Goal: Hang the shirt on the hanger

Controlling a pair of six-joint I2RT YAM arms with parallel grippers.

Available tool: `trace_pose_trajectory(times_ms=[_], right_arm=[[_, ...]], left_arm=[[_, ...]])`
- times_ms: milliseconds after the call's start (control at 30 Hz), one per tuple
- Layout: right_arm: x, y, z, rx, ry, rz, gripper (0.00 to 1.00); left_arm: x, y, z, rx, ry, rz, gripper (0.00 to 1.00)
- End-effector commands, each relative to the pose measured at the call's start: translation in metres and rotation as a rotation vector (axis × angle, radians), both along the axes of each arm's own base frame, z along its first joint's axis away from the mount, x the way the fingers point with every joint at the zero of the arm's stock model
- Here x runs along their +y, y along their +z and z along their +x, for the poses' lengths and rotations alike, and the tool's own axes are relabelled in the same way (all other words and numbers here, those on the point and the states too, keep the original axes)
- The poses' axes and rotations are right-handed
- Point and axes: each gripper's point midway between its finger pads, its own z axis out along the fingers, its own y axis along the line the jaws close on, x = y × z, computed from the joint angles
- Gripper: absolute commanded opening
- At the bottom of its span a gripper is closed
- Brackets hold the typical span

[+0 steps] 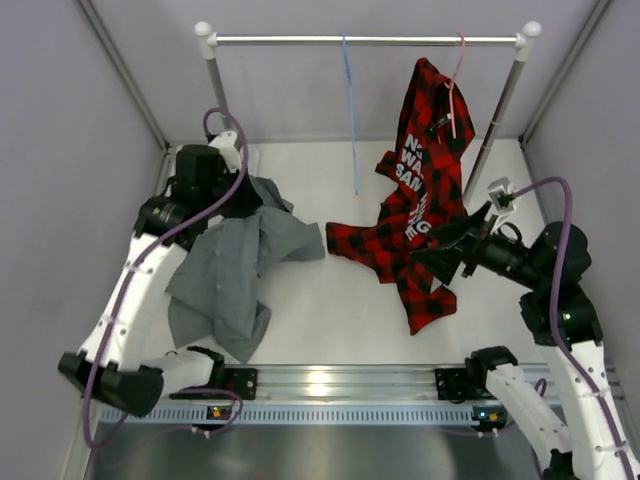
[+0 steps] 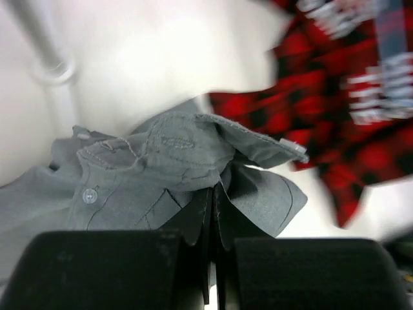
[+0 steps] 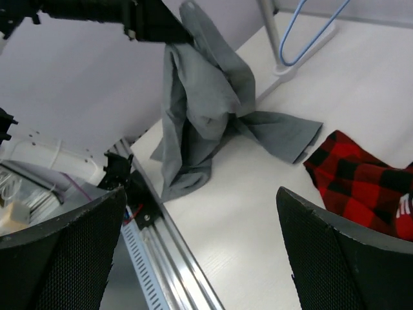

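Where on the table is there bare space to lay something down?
Widest bare patch: the near middle of the table, between the grey shirt and the plaid shirt, down to the front rail. A smaller one lies at the back, below the blue hanger. Crowded: the left under the grey shirt, the right where the plaid shirt spreads.

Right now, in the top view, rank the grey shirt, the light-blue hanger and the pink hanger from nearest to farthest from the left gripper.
1. grey shirt: pinched in the shut left gripper, on the table's left side.
2. light-blue hanger: hanging near the middle of the rail.
3. pink hanger: towards the rail's right end, carrying the plaid shirt.
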Motion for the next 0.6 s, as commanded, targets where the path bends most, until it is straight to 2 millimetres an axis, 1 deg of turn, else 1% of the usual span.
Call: trace_pose_trajectory(times_ms=[0,33,67,100,133,167,200,233,267,300,333,367,400,433,467,500,533,567], right_arm=[[0.025,0.017,-0.006,-0.041,0.184,0.025,0.94],[0.03,0.007,0.008,0.001,0.154,0.006,0.94],[0.045,0.001,-0.001,0.018,0.205,-0.007,0.94],[0.054,-0.006,-0.001,0.026,0.213,-0.026,0.94],[0.063,-0.014,0.009,0.033,0.179,-0.043,0.94],[0.083,-0.024,-0.009,0.04,0.244,-0.06,0.94],[0.09,-0.031,-0.009,0.04,0.23,-0.068,0.93],[0.101,-0.046,-0.006,0.051,0.186,-0.091,0.92],[0.103,-0.055,-0.003,0.073,0.149,-0.096,0.91],[0.105,-0.065,0.003,0.143,0.089,-0.074,0.9],[0.104,-0.067,0.014,0.161,-0.001,-0.031,0.9],[0.103,-0.098,0.017,0.229,-0.04,-0.035,0.9],[0.104,-0.109,0.018,0.317,-0.074,0.024,0.89],[0.102,-0.14,0.018,0.381,-0.105,0.024,0.89],[0.107,-0.136,0.022,0.377,-0.103,0.088,0.88],[0.11,-0.143,0.02,0.423,-0.1,0.122,0.87],[0.114,-0.155,0.02,0.452,-0.094,0.117,0.86],[0.117,-0.162,0.02,0.473,-0.09,0.133,0.85]], left_arm=[[-0.048,0.045,-0.047,-0.103,-0.255,-0.283,0.0],[-0.059,0.054,-0.054,-0.139,-0.298,-0.356,0.0],[-0.067,0.054,-0.064,-0.151,-0.344,-0.401,0.0],[-0.072,0.063,-0.085,-0.2,-0.393,-0.455,0.0],[-0.081,0.042,-0.089,-0.181,-0.406,-0.523,0.0],[-0.084,0.035,-0.095,-0.19,-0.414,-0.552,0.0],[-0.085,0.037,-0.11,-0.227,-0.438,-0.59,0.0],[-0.088,0.012,-0.112,-0.199,-0.426,-0.635,0.0],[-0.089,0.004,-0.118,-0.203,-0.427,-0.658,0.0],[-0.089,-0.006,-0.124,-0.202,-0.424,-0.68,0.0],[-0.082,-0.004,-0.133,-0.237,-0.393,-0.724,0.0],[-0.081,-0.031,-0.136,-0.217,-0.375,-0.733,0.0],[-0.078,-0.042,-0.139,-0.203,-0.356,-0.743,0.0],[-0.074,-0.042,-0.149,-0.223,-0.356,-0.776,0.0],[-0.073,-0.065,-0.151,-0.187,-0.342,-0.776,0.0],[-0.072,-0.068,-0.155,-0.168,-0.332,-0.805,0.0],[-0.071,-0.071,-0.159,-0.164,-0.332,-0.823,0.0],[-0.069,-0.069,-0.165,-0.186,-0.344,-0.842,0.0]])
